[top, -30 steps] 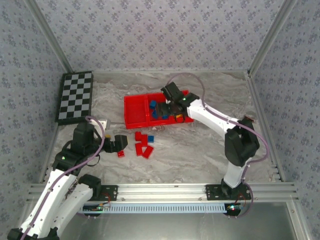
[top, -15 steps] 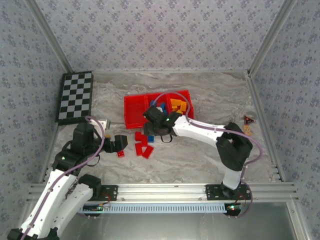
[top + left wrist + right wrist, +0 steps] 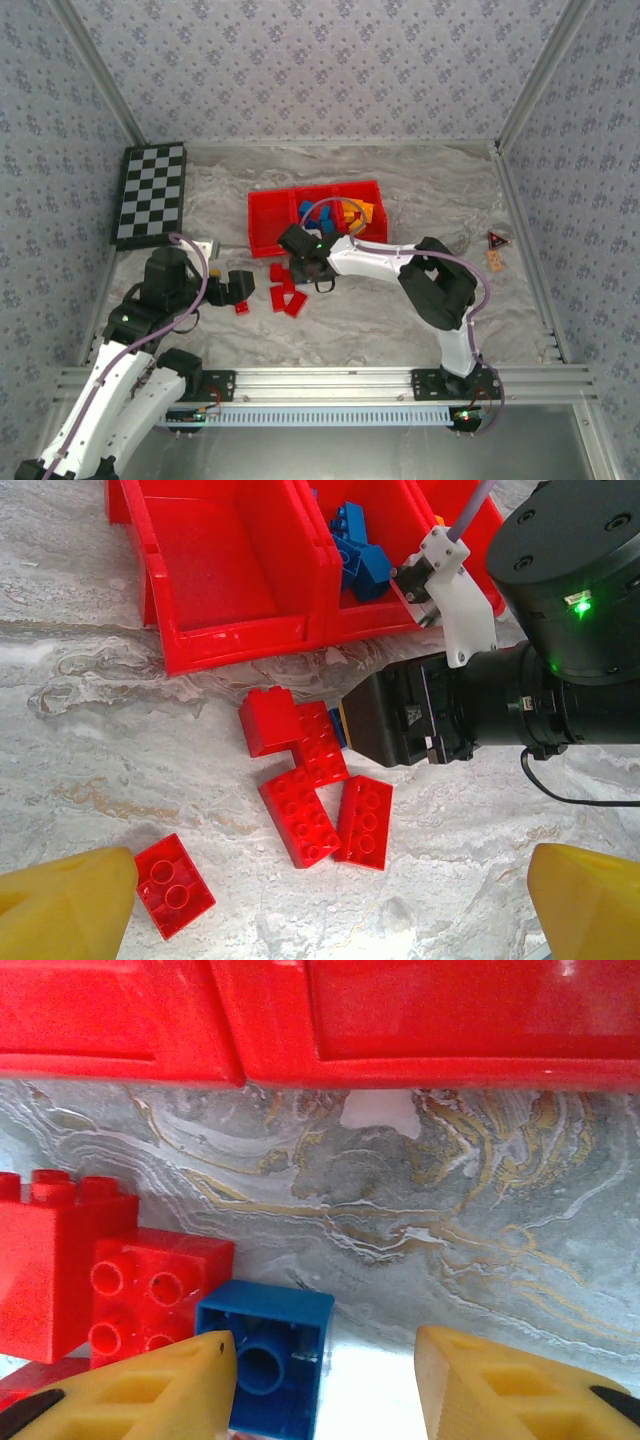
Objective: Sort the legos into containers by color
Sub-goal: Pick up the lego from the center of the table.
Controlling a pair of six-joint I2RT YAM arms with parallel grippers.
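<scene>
Though blue legos (image 3: 358, 555) and yellow-orange legos (image 3: 355, 212) lie in the tray (image 3: 265, 222), we log five red legos (image 3: 300, 815) and a blue brick (image 3: 265, 1345) on the desk (image 3: 380, 310). Right hand (image 3: 322, 1352) straddles that brick, not pinching; left hand (image 3: 330, 905) spread, empty.

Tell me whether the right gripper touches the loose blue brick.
Cannot tell. In the right wrist view, one finger of the right gripper overlaps a corner of the blue brick, contact unclear; the other finger stands clear, bare table between.
</scene>
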